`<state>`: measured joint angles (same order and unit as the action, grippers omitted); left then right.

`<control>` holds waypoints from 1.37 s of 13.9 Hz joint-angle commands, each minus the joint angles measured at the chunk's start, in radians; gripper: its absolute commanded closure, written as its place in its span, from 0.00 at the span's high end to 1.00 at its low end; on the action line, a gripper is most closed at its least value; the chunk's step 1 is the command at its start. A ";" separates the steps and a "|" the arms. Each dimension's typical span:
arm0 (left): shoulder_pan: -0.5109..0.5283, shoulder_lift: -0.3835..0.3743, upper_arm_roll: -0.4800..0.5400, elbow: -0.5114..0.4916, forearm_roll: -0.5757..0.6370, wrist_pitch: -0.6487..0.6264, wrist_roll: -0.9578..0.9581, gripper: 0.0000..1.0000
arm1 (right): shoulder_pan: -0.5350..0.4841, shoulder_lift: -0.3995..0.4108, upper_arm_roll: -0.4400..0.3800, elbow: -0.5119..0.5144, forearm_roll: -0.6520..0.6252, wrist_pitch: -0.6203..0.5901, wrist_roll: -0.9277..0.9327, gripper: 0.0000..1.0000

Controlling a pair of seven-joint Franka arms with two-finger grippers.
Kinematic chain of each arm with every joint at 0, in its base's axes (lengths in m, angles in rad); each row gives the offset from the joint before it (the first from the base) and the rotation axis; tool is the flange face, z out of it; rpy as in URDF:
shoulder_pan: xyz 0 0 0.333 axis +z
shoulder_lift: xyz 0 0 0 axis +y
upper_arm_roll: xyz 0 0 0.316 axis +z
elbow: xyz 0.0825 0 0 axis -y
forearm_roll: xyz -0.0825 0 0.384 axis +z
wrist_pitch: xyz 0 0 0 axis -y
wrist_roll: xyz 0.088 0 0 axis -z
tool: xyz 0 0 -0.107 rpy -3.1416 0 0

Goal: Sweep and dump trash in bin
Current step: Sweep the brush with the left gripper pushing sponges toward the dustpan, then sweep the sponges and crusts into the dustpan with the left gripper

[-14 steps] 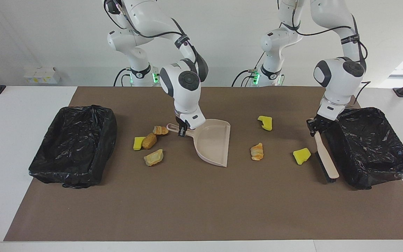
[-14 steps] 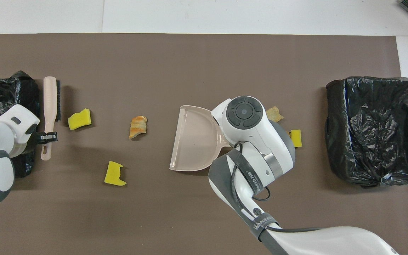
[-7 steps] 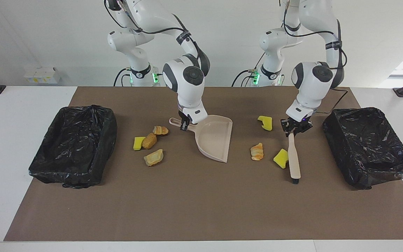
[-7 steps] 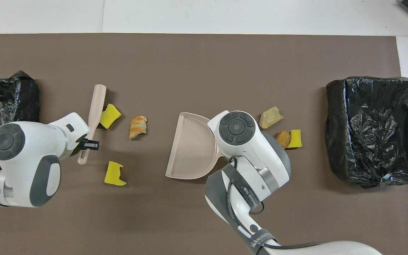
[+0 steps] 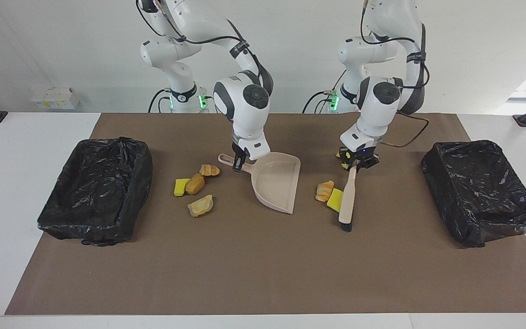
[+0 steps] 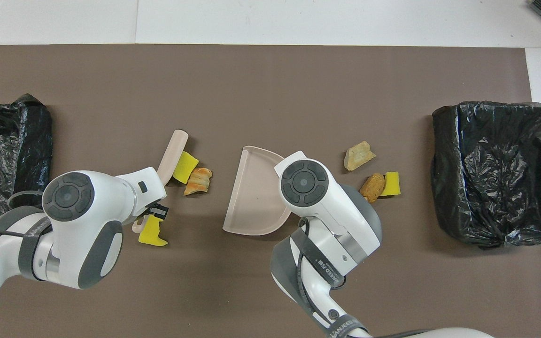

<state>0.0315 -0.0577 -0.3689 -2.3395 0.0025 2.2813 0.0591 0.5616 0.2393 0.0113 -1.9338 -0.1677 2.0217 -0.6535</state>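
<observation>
Left pincer [image 5: 355, 163] clenched on brush [image 5: 348, 198] handle, bristles pressed against sponge chunk [image 5: 334, 199] touching croissant piece [image 5: 323, 190], right pincer [image 5: 238, 164] clenched on dustpan [image 5: 277, 183] handle, four trash pieces [image 5: 196, 188] clustered near right-arm-end bin [image 5: 96, 190], all on surface.

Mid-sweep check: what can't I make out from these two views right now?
- Dustpan handle and right gripper: overhead view, hidden under the right arm's wrist.
- Fourth trash piece by the dustpan: overhead view, same wrist.
- Bin at the left arm's end: overhead view, cut by the frame edge.
- Brush bristle contact: too small.
</observation>
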 commanded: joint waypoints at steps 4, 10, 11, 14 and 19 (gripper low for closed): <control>-0.059 -0.079 0.024 0.054 0.005 -0.147 -0.172 0.00 | -0.002 -0.038 0.004 -0.060 -0.035 0.035 0.028 0.00; -0.070 -0.154 0.030 0.094 0.005 -0.362 -0.811 0.00 | -0.006 -0.040 0.004 -0.067 -0.035 0.037 0.017 0.00; -0.076 -0.162 0.024 0.088 0.005 -0.387 -0.896 0.00 | -0.009 -0.040 0.004 -0.067 -0.035 0.037 -0.009 0.00; -0.102 -0.247 0.022 -0.001 0.002 -0.440 -1.114 0.00 | -0.011 -0.040 0.004 -0.068 -0.035 0.035 -0.054 0.00; -0.287 -0.399 0.024 -0.271 -0.058 -0.364 -1.122 0.00 | -0.005 -0.041 0.004 -0.068 -0.038 0.035 -0.067 0.00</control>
<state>-0.1442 -0.3728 -0.3559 -2.4707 -0.0401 1.8523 -1.0424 0.5600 0.2292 0.0108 -1.9632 -0.1844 2.0446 -0.6912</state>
